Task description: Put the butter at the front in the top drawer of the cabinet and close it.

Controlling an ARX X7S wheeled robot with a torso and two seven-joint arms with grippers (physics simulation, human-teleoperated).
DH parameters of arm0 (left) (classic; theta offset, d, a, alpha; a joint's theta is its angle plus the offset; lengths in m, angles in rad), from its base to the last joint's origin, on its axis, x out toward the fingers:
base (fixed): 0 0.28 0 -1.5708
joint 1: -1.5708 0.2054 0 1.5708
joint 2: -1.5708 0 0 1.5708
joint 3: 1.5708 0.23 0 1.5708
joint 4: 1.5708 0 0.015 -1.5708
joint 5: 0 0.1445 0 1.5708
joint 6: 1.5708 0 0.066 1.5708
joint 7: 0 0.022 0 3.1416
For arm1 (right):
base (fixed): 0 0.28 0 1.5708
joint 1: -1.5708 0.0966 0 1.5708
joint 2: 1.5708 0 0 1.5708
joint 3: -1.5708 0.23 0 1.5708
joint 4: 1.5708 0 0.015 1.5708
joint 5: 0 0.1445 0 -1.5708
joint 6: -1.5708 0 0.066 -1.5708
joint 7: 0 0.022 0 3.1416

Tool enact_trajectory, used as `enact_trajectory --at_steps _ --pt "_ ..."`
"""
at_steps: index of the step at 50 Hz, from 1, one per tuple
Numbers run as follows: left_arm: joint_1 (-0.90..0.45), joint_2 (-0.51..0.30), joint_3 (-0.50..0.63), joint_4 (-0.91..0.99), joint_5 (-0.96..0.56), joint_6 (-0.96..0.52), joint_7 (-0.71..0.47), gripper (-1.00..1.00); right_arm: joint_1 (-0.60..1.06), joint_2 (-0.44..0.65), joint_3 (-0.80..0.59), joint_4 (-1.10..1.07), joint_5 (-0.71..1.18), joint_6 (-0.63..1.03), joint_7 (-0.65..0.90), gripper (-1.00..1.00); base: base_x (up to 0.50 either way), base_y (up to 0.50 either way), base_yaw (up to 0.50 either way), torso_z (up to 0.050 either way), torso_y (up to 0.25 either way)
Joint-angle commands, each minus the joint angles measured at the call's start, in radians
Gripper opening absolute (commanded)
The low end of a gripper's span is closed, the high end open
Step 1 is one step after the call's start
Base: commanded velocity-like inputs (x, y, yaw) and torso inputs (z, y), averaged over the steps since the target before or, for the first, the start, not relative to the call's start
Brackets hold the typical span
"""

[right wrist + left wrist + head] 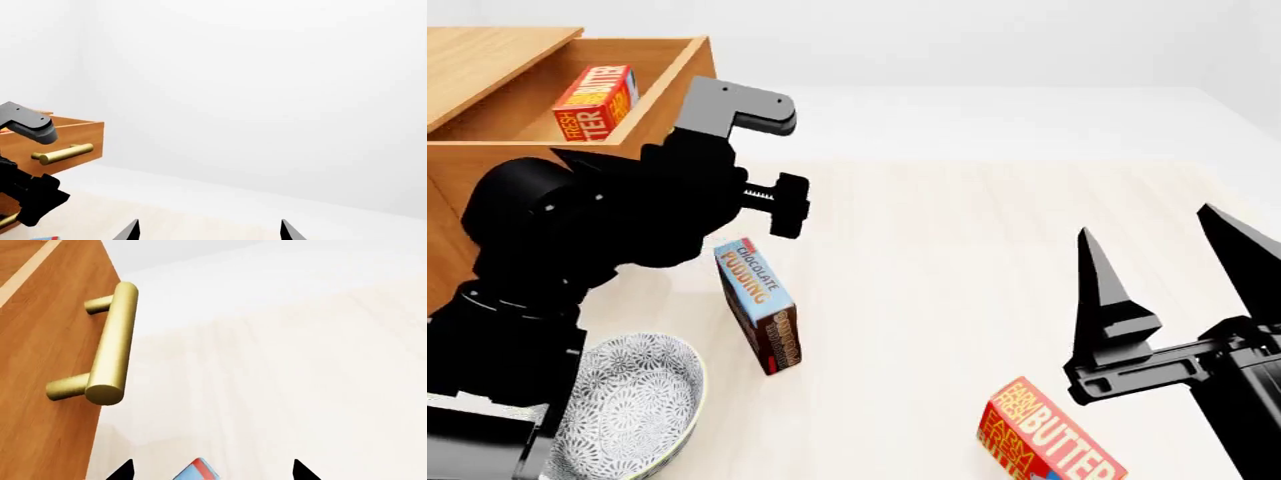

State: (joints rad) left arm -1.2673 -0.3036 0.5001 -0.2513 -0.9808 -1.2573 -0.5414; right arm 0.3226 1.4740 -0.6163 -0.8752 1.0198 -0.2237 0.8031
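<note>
- Evidently the red rectangular butter carton with yellow and white lettering [595, 100] already lies inside the pulled-out top drawer [674, 85] of the orange-brown wooden cabinet [481, 60], up and behind the left gripper, so the stowing part looks done and only the closing seems left.
- The left gripper [210, 471] hangs in front of the drawer face with its black fingertips [122, 471] spread and nothing between them; the horizontal brass bar handle [110, 345] sits just beside it, untouched, which suits a push on the front panel.
- Below that gripper stands the blue-and-brown chocolate pudding box [758, 305], upright on the pale table [961, 260], with a grey patterned bowl [634, 400] nearer the robot; neither blocks the drawer's travel, as far as can be judged.
- The right gripper [1174, 270] is raised well apart from the cabinet, its jaws wide and empty, probably parked clear of the work.
- A second, like butter carton [1048, 435] lies tilted on the table just under that right gripper.
</note>
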Motion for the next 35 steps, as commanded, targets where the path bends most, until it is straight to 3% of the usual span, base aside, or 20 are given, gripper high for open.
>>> enact_trajectory --at_steps 1,35 --pt "0.006 -0.054 -0.042 -0.099 0.033 0.074 -0.017 1.0 0.003 -0.005 0.006 -0.004 0.005 0.011 0.0 1.0 0.0 0.0 0.0 0.0 0.0" --pt "0.038 -0.201 -0.146 -0.159 0.068 0.116 -0.136 1.0 -0.03 0.0 0.0 0.016 -0.011 -0.027 -0.007 1.0 0.0 0.0 0.0 0.0 0.0"
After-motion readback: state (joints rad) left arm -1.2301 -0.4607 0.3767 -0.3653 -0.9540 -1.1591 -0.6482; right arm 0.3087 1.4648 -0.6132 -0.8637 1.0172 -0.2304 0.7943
